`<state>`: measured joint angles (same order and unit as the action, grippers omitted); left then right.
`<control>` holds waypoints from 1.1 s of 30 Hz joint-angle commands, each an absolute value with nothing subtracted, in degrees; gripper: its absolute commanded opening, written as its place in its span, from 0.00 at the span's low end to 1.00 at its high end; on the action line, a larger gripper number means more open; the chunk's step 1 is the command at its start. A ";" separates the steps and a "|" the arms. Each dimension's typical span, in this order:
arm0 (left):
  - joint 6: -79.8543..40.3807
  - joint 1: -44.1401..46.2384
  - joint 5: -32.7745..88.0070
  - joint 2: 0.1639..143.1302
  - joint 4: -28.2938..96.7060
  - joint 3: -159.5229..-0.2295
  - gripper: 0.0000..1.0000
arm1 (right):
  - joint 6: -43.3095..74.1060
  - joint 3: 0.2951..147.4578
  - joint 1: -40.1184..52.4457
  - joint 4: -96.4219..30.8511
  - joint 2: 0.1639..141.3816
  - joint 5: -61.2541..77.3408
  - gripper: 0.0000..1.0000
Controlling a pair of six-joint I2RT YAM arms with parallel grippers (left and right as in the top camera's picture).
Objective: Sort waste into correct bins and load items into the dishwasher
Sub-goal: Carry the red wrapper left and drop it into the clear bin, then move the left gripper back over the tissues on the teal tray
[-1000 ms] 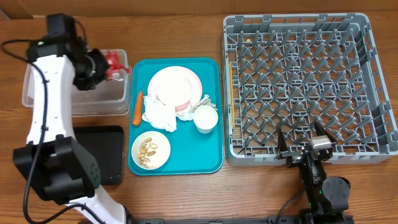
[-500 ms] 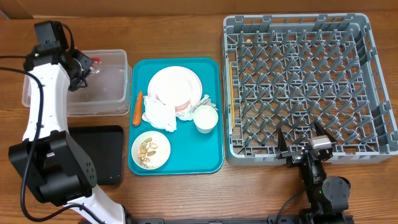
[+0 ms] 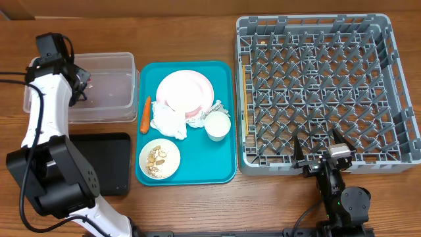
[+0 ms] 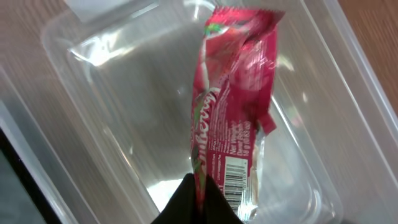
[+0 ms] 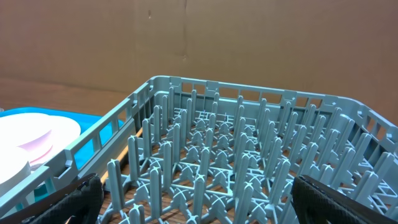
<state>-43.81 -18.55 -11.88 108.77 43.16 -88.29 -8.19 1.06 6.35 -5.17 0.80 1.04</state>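
At far left, the left end effector (image 4: 198,198) is pinched shut on the crumpled red wrapper (image 4: 236,106), which hangs over the clear tub (image 3: 108,116). A good release would come low and well inside the walls. Napkins (image 3: 168,122) and carrot (image 3: 145,112) wait on the teal tray (image 3: 223,172). At right, the right end effector (image 3: 318,146) gapes empty by the grey rack (image 3: 316,79).
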 commanded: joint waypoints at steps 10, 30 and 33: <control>-45.28 -19.09 -13.69 113.80 39.55 -86.72 0.15 | -8.38 0.47 5.98 -4.82 0.19 0.75 1.00; -34.65 -18.37 15.40 98.59 44.66 -93.12 0.79 | -8.38 0.47 5.98 -4.82 0.19 0.75 1.00; -34.46 -17.08 20.14 97.43 43.72 -93.12 1.00 | -8.38 0.47 5.98 -4.82 0.19 0.75 1.00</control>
<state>-36.40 -18.70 11.35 99.22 44.31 -92.03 -8.19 1.06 6.37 -5.15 0.80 1.06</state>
